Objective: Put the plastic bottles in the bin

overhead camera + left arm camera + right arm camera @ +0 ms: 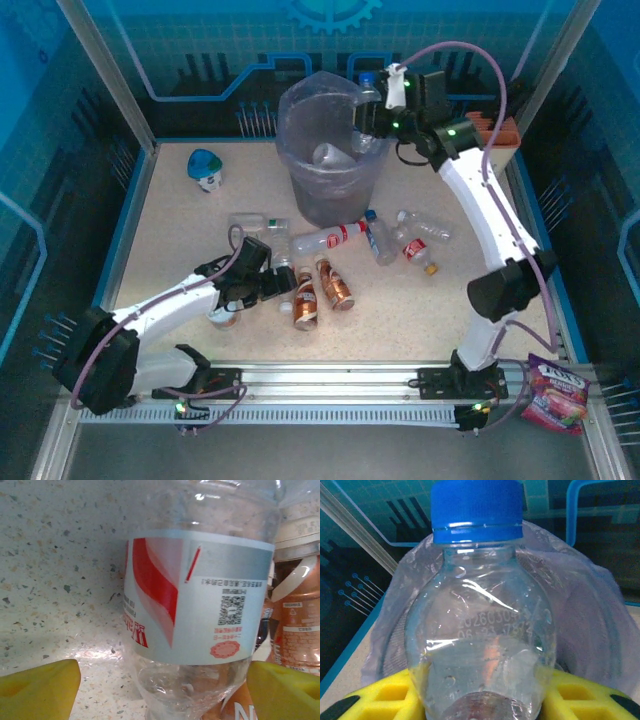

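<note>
Speckled beige worktop [180, 250] seen from above: the grey bin [325, 195] stands at the back, with the right hand [372, 122] at its rim. The left hand [278, 285] sits low near loose bottles [400, 240].

Left wrist: yellow fingers [40, 690] are spread wide around a red-labelled bottle [195, 600], just beside a copper-brown bottle [300, 605].

Right wrist: the hand releases a blue-capped bottle [480, 630] in front of the bin's bag.

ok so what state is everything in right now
left gripper: open, around red-label bottle
right gripper: opening around blue-cap bottle
red-label bottle: on table, not gripped
blue-cap bottle: capped, at bin rim
bin: upright, bag-lined, clear bottle inside
copper bottles: lying on table
</note>
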Robot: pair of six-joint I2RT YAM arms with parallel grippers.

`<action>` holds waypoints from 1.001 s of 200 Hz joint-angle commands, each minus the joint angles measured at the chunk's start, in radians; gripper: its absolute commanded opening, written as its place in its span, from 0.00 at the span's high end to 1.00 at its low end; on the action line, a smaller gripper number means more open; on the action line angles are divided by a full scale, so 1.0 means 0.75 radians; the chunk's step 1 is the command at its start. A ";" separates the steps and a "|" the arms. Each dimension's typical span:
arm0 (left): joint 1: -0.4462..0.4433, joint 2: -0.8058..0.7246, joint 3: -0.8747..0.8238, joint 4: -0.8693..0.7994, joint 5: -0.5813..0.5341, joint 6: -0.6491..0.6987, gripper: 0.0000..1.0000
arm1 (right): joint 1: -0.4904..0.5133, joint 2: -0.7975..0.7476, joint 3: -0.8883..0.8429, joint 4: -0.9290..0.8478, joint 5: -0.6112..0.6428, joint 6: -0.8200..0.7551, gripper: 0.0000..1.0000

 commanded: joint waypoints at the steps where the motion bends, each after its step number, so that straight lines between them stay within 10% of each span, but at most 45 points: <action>1: -0.007 0.045 0.021 -0.029 -0.038 -0.018 0.14 | 0.056 0.096 0.098 0.054 0.032 -0.066 0.54; 61: -0.007 0.138 0.073 -0.057 -0.039 0.014 0.19 | 0.137 0.417 0.356 -0.110 0.071 -0.161 0.47; 93: -0.008 0.134 0.074 -0.061 -0.057 0.005 0.25 | 0.147 0.480 0.380 -0.130 0.015 -0.177 0.27; 200: -0.008 0.154 0.089 -0.083 -0.078 0.008 0.42 | 0.155 0.420 0.390 -0.111 0.039 -0.248 0.03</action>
